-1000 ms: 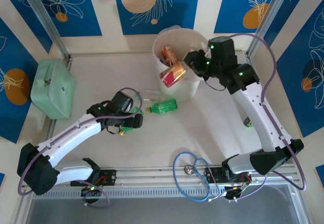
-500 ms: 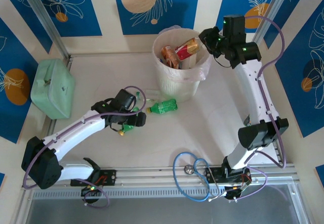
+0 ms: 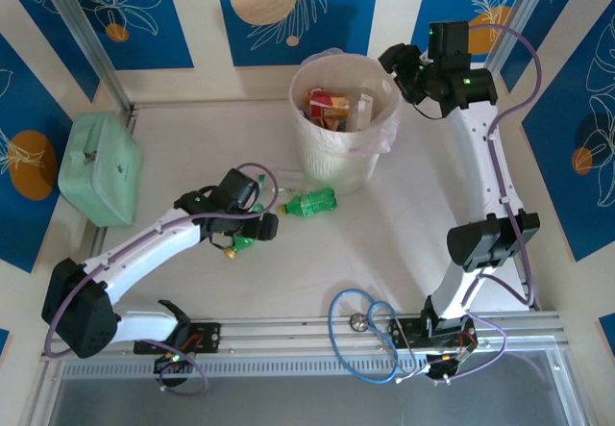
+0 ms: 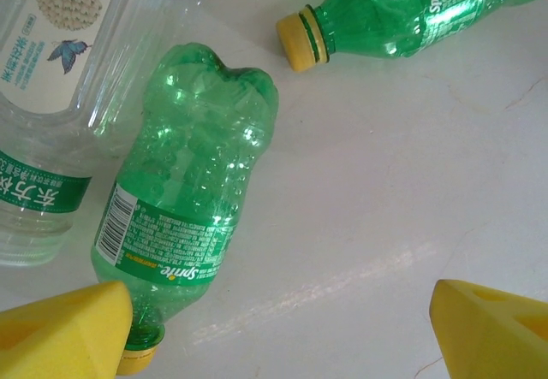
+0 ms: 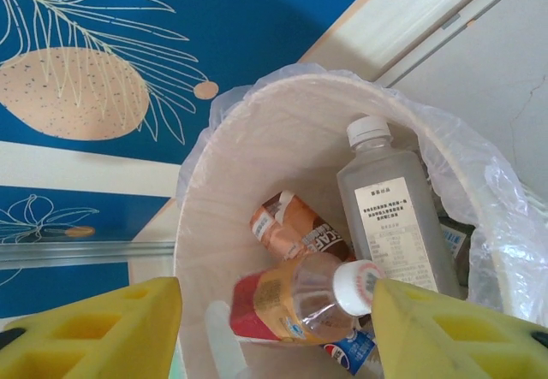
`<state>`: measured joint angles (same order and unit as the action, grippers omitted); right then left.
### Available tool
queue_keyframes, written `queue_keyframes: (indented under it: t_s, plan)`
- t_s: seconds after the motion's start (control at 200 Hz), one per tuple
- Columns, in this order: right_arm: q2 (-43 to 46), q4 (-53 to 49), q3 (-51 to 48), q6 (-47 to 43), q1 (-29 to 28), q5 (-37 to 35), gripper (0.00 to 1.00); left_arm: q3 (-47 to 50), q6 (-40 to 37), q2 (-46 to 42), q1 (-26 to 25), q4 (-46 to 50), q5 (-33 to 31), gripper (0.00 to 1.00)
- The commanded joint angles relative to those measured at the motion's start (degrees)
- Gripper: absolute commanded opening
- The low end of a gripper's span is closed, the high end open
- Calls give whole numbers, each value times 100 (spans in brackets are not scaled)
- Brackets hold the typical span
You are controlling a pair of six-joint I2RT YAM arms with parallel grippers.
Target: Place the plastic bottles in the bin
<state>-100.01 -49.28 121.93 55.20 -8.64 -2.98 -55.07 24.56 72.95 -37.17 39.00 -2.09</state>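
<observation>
The left hand [image 4: 274, 332] is spread wide low over the table [image 4: 385, 182], one yellow pad [image 4: 60, 332] by the capped neck of a green Sprite bottle [image 4: 184, 191]. A clear green-labelled bottle [image 4: 51, 97] lies just beside it, and a second Sprite bottle [image 4: 402, 11] lies near. The right hand [image 5: 274, 315] hangs over the bin [image 5: 223, 191], fingers apart and empty. A red-labelled bottle [image 5: 300, 298], a brown coffee container [image 5: 291, 225] and a white-capped clear bottle [image 5: 390, 216] lie inside.
</observation>
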Motion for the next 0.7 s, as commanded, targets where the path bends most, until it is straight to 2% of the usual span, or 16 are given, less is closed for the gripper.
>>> queue_keyframes:
  t_s: [0.0,0.18,0.31,0.515,0.695]
  plan:
    - [576,-42,-210,-235,-92,90,61,-243,-135,-29,53,160,-161,90]
    - [1638,290,-1450,-495,-494,-58,61,-287,-88,-211,61,252,-507,90]
    - [2491,484,-2413,-725,-1013,-208,61,-353,-81,-296,150,337,-754,90]
    - [3636,550,-3637,-955,-2505,-1138,61,-495,-91,-161,567,232,-716,87]
    - [4048,617,-4536,-669,-3661,-1811,61,-706,-65,298,1001,-197,-396,84]
